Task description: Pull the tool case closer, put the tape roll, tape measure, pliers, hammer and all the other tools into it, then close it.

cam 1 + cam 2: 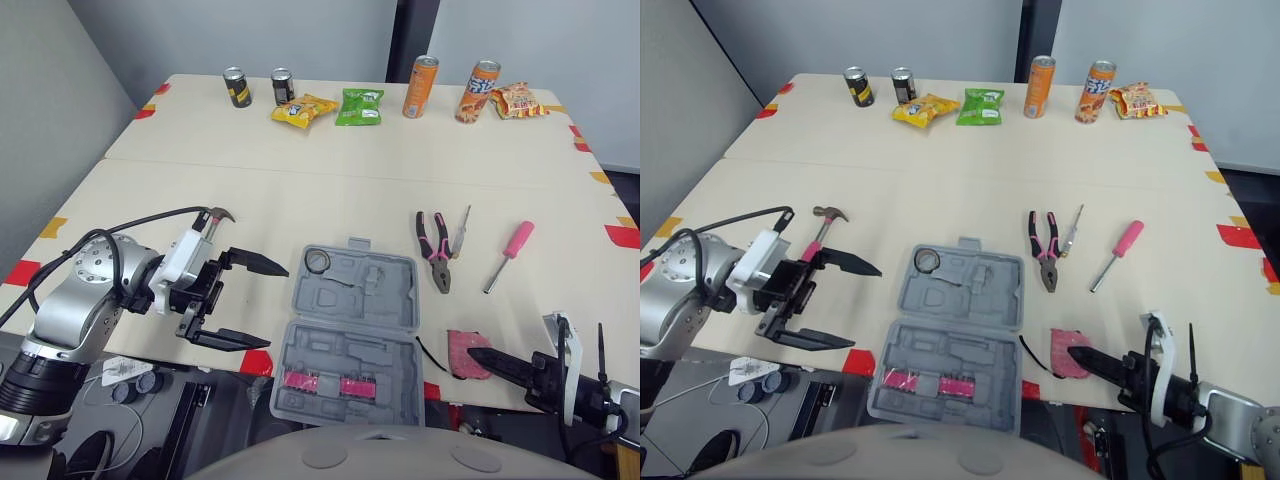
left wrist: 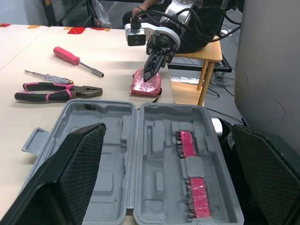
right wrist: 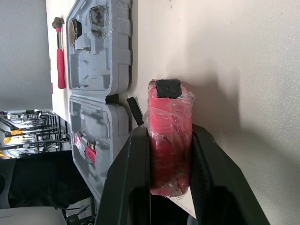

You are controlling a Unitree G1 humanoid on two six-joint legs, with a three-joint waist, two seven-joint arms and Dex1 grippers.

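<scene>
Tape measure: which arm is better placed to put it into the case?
Right. The right gripper clasps the tape measure beside the case; the left gripper hangs open on the case's other side.

Your tool case was open at the near table edge, with most tools outside it.
You had the grey tool case point(image 1: 350, 335) lying flat, two pink bit strips point(image 1: 320, 383) in its near half and the tape roll point(image 1: 319, 261) in a far-left pocket. The red-handled hammer point(image 1: 821, 232) lay left of the case. To its right lay the pink-and-black pliers point(image 1: 434, 250), jaws pointing toward you, with a thin screwdriver point(image 1: 460, 232) just beside them and a pink-handled screwdriver point(image 1: 510, 254) further right. The red tape measure point(image 3: 169, 140) sat at the near edge, pinched between the right gripper point(image 1: 478, 356) fingers.
</scene>
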